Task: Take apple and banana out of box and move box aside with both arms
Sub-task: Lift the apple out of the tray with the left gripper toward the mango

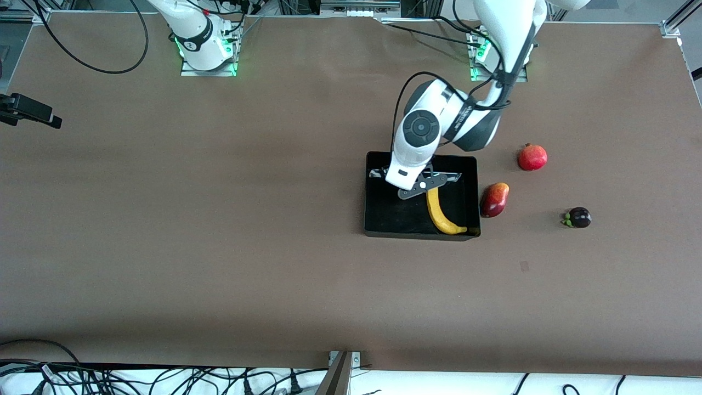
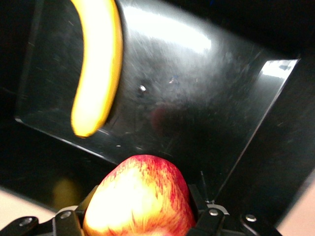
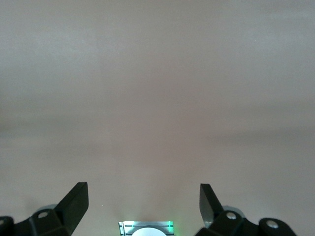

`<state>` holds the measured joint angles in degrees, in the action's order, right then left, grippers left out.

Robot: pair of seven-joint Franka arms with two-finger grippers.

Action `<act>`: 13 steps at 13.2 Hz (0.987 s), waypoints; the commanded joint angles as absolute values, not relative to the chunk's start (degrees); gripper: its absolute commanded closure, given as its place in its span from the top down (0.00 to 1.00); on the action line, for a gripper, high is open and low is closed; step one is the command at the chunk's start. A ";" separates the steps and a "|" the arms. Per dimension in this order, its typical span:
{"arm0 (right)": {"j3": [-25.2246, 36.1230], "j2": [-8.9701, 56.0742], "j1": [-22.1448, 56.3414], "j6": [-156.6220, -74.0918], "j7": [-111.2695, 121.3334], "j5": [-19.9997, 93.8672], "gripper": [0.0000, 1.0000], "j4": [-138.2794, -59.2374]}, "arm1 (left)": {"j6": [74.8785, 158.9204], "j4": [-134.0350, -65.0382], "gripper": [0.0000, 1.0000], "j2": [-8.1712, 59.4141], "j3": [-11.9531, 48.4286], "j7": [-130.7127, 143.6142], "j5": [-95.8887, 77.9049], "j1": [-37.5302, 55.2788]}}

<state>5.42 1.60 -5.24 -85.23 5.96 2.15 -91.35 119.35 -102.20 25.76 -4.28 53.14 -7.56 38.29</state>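
While the tray (image 1: 378,219) lies near the table's (image 1: 219,247) middle, three other fruits sit apart from it toward the left arm's end: a mango (image 1: 494,199) just beside the tray wall, a pomegranate (image 1: 532,157) farther from the front camera, and a dark purple fruit (image 1: 578,218) nearest that end; nothing lies between them and the tray; the banana (image 1: 440,213) rests inside the tray, along the wall nearest the mango, its tip reaching the corner nearest the front camera; the left arm reaches down from its base with elbow bent and wrist over the tray, hiding part of the tray floor; the left gripper (image 2: 142,223) is over the tray, clamped on the apple (image 2: 140,199), one finger pressed to each side; the right arm waits by its base, the right gripper (image 3: 143,201) over bare table with fingers wide apart and nothing between them.
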 commanded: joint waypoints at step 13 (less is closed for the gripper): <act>5.27 2.02 -5.71 -85.08 5.71 2.90 1.00 -90.26 | 115.45 -88.68 0.00 36.36 -4.31 14.59 -5.54 8.00</act>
